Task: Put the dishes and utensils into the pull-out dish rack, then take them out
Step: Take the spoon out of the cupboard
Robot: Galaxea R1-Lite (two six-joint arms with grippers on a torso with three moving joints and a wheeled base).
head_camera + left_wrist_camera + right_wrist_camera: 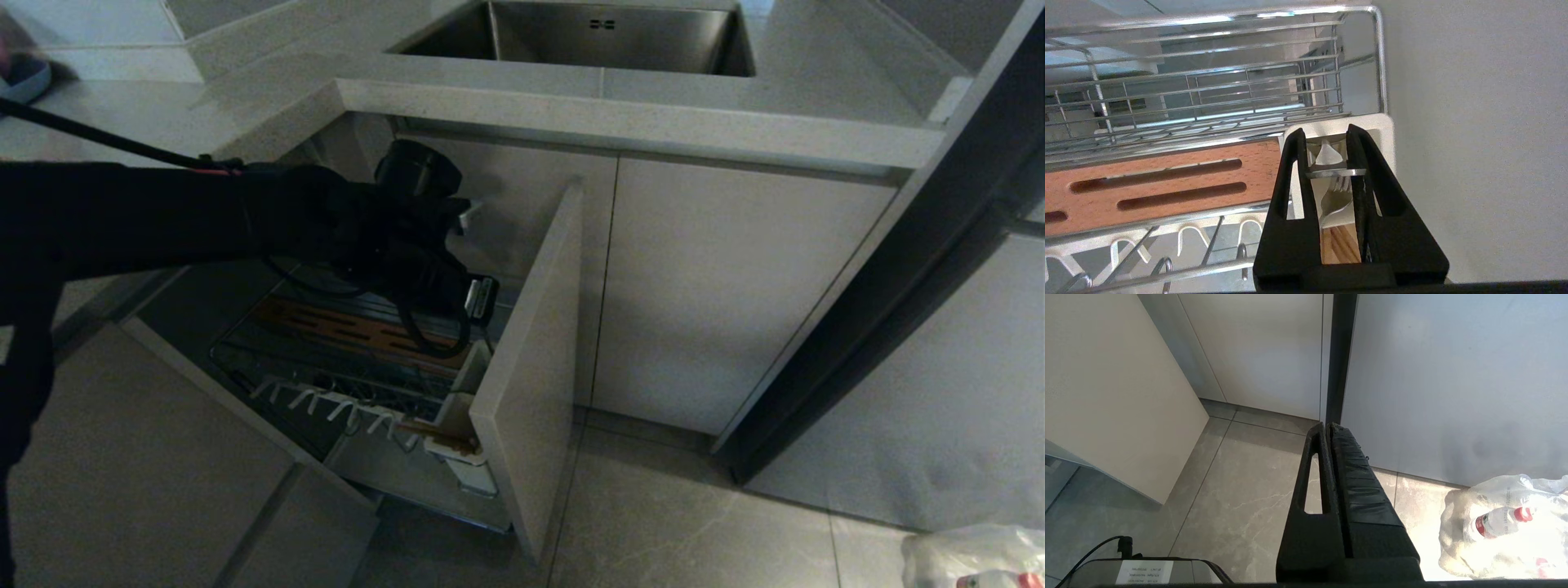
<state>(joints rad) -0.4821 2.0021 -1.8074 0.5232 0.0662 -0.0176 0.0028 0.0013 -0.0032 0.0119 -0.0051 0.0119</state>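
The pull-out dish rack stands drawn out from under the counter, behind its beige door front. My left gripper hangs over the white utensil cup and is shut on the silver fork by its handle, with the tines pointing down into the cup. The tan chopsticks lie in the same cup beneath it. In the head view the left gripper sits above the cup and the chopsticks. My right gripper is shut, parked above the floor. The dishes are out of view.
The slotted wooden strip and white pegs hold nothing. A sink is set in the counter above. A plastic bag of bottles lies on the floor at the right. A blue-grey rounded thing shows at the counter's far left.
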